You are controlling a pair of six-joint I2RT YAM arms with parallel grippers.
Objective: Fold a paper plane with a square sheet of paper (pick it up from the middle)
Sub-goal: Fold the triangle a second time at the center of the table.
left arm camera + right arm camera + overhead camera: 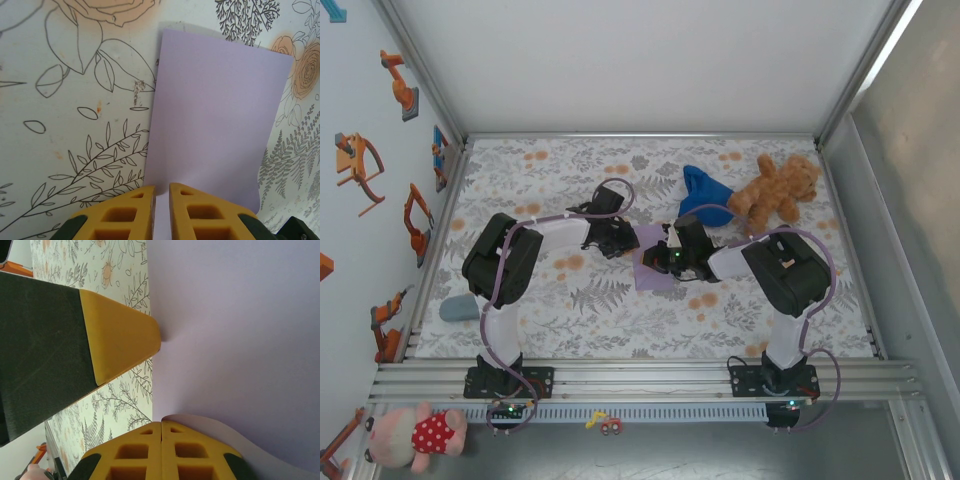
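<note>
Sheet of paper (655, 276) lies flat on the table (620, 322), mid-way between the two grippers. It's thin, matte, plain lavender with crisp straight edges. It reads as a four-cornered sheet, taller than wide from the left wrist; maybe a half fold, can't confirm.

No diagonal nose folds and no dart shape, so my read is very early: the pointed folds and wing folds are all left to do.

Right gripper (161, 424): jaws fully closed. A pale flap of the paper's edge curls up right at the tips and looks pinched.

Left gripper (162, 189): jaws closed to a thin slit, tips down on the opposite edge and dimpling it. Looks like pinning, not holding.

The table has a smooth floral-print cover. Blue cloth (703, 192) and fuzzy brown teddy bear (775, 190) sit further back, off the paper.
</note>
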